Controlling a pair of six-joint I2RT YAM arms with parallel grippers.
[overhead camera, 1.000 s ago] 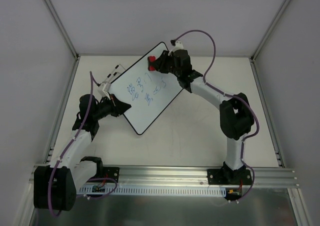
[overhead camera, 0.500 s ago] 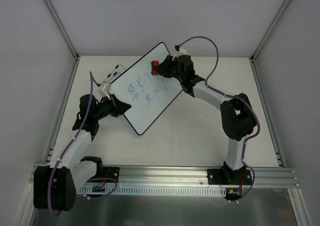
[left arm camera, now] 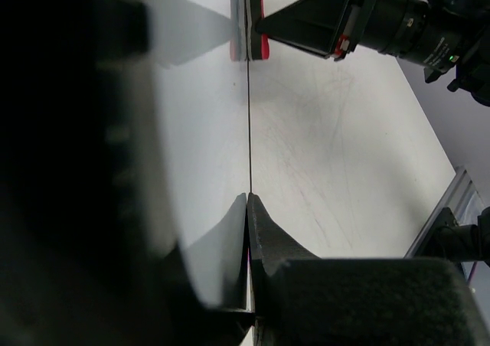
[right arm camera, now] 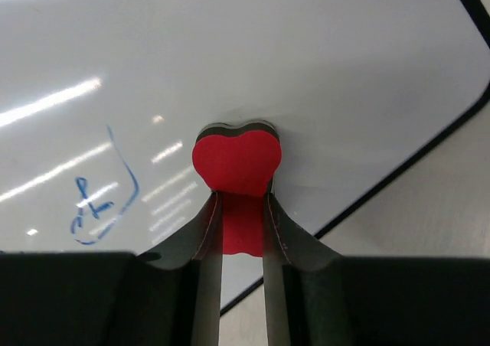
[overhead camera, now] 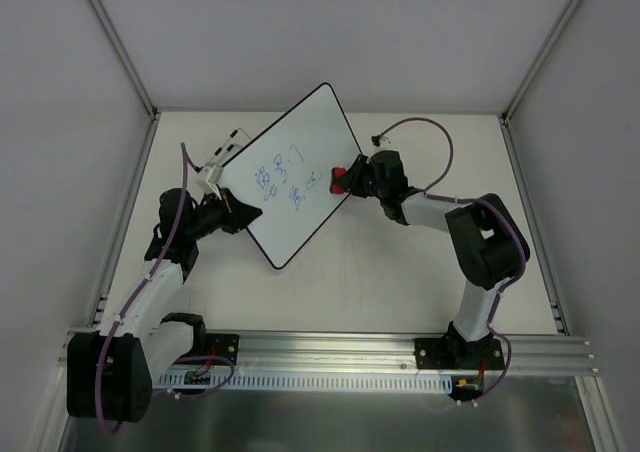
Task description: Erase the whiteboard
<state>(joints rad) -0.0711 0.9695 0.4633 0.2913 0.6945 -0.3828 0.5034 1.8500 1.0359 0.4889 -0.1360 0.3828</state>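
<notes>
Gripping a red eraser, the right hand presses the whiteboard at 3 o'clock. Left hand clamps its 9 o'clock edge.

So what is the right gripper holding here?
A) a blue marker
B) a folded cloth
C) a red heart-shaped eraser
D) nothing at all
C: the right gripper is shut on a red heart-shaped eraser, set against the whiteboard.
</notes>
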